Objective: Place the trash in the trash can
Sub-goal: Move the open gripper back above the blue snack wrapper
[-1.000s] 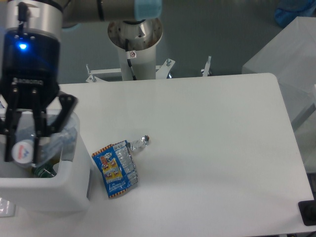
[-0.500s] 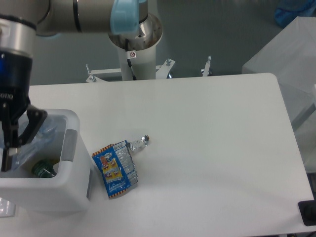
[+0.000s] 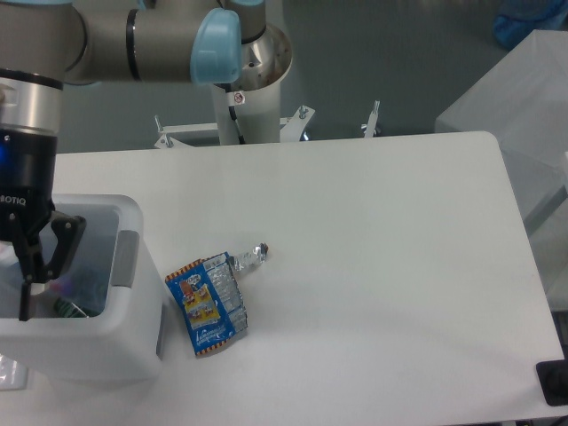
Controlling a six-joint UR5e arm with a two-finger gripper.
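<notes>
The trash can point(image 3: 124, 342) is a white bin with a grey handle panel point(image 3: 126, 258) at the table's left edge. My gripper point(image 3: 42, 286) hangs inside its opening, fingers point(image 3: 65, 241) spread with nothing clamped between them. Of the clear bottle, only a pinkish patch shows low in the bin beside the fingers. The blue snack wrapper point(image 3: 208, 303), with silver foil edge and orange trim, lies flat on the table just right of the bin. A twisted silver foil end point(image 3: 254, 256) sticks out at its upper right.
The robot's base column point(image 3: 244, 84) stands behind the table's back edge. A translucent white box point(image 3: 524, 115) sits off the table's right side. A dark object point(image 3: 555, 382) shows at the lower right corner.
The gripper has moved left and lowered into the bin. The bottle it held a second ago now lies lower in the bin, free of the fingers. The wrapper has not moved.
</notes>
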